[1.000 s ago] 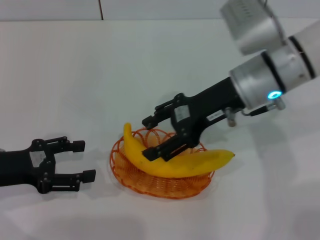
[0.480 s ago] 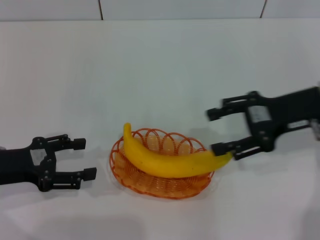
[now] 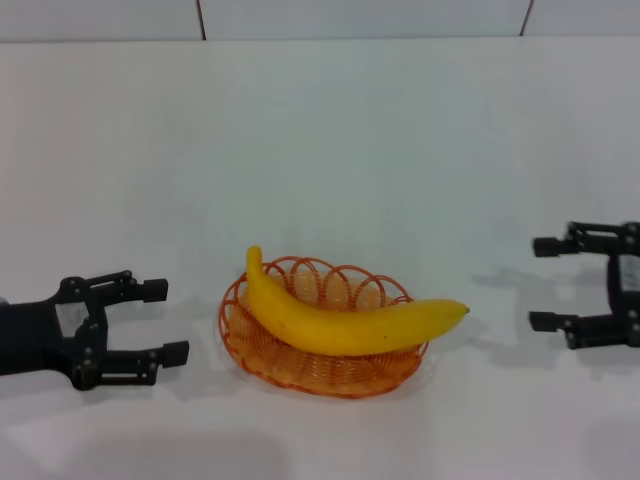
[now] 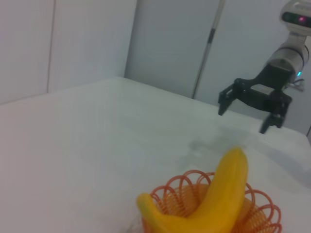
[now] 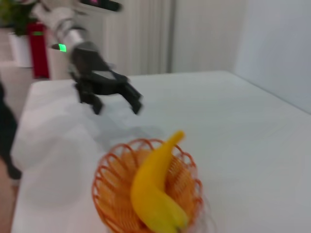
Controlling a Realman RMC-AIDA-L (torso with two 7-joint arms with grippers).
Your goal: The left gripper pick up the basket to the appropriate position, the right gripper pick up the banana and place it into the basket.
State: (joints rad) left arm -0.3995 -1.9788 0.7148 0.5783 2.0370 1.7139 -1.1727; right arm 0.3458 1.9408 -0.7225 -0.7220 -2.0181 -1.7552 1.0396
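The orange wire basket (image 3: 262, 340) sits on the white table in front of me, with the yellow banana (image 3: 340, 322) lying across it, one tip sticking out over the right rim. Both also show in the left wrist view, basket (image 4: 265, 213) and banana (image 4: 218, 199), and in the right wrist view, basket (image 5: 109, 187) and banana (image 5: 150, 187). My left gripper (image 3: 165, 321) hangs open above the table just left of the basket, empty. My right gripper (image 3: 545, 284) is open and empty at the far right, well clear of the banana.
The white table (image 3: 330, 150) stretches away behind the basket to a tiled wall. The right gripper (image 4: 248, 109) appears far off in the left wrist view, the left gripper (image 5: 114, 99) in the right wrist view.
The right gripper has drawn back to the right, from over the basket to the table's right edge. Banana, basket and left arm stay put.
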